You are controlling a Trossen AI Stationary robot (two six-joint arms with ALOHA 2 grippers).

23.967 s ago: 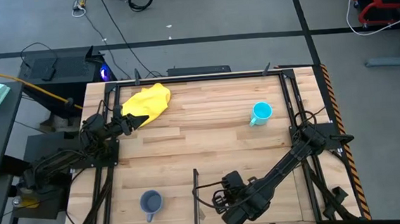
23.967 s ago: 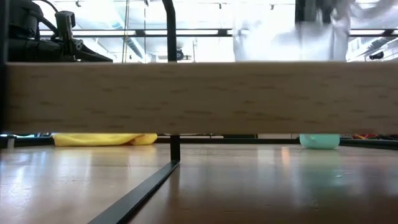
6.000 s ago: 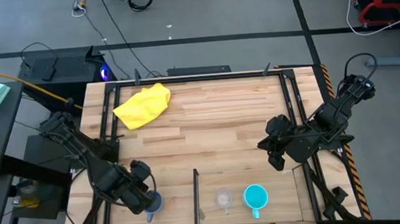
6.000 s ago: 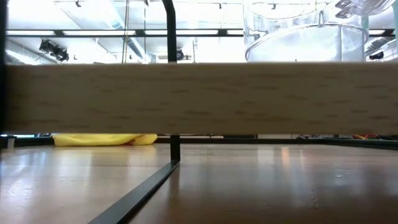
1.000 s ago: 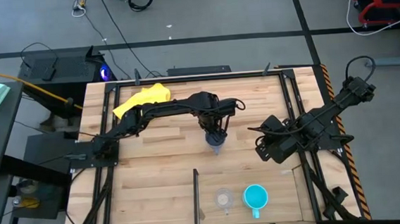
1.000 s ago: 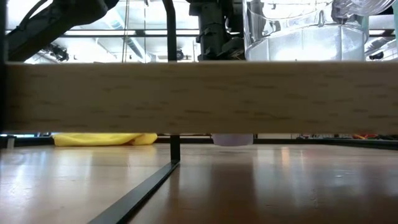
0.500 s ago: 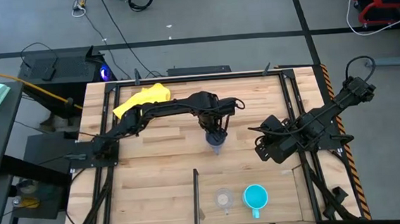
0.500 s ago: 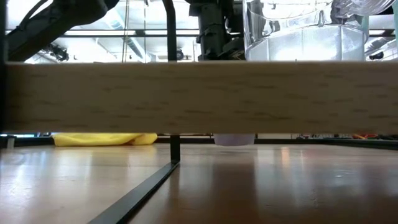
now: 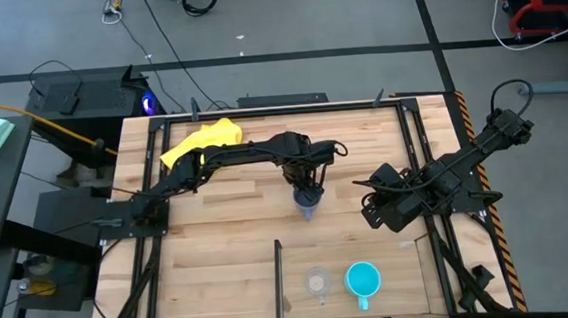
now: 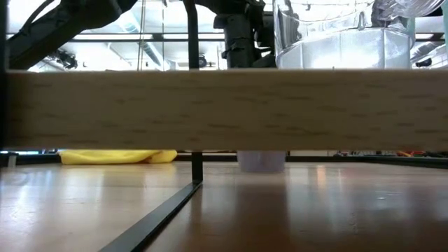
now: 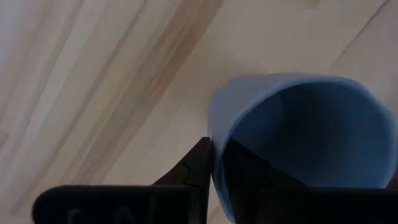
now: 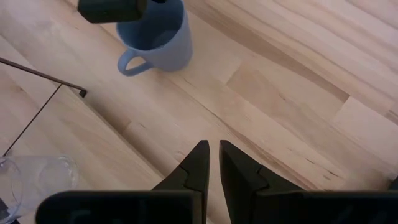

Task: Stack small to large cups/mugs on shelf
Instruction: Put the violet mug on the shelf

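My left gripper (image 9: 307, 197) is over the middle of the table, shut on the larger grey-blue mug (image 9: 308, 210), which also shows in the right wrist view (image 12: 155, 40) and, as its lower part only, in the low view (image 10: 261, 161). My right gripper (image 9: 373, 206) is shut and empty, to the right of that mug. The small clear cup (image 9: 318, 282) and the cyan mug (image 9: 363, 279) stand upright, side by side, on the wooden shelf section (image 9: 403, 281) at the near edge, right of the thin dark divider (image 9: 279, 275). My left gripper pinches the mug's wall at the rim (image 11: 212, 134), one finger (image 11: 198, 163) outside and the other inside the hollow. The fingers come from above, pointing down. The mug stays upright with its handle (image 12: 127, 62) sideways; whether its base touches the table I cannot tell.
A yellow cloth (image 9: 203, 145) lies at the far left corner. Black frame rails (image 9: 413, 140) run along the table's sides. A wooden plank (image 10: 224, 108) fills the middle of the low view. Bare wood lies left of the divider (image 9: 213, 284).
My left gripper has gone a little down with the grey-blue mug: in the low view more of the mug shows below the plank than before. The mug stays upright.
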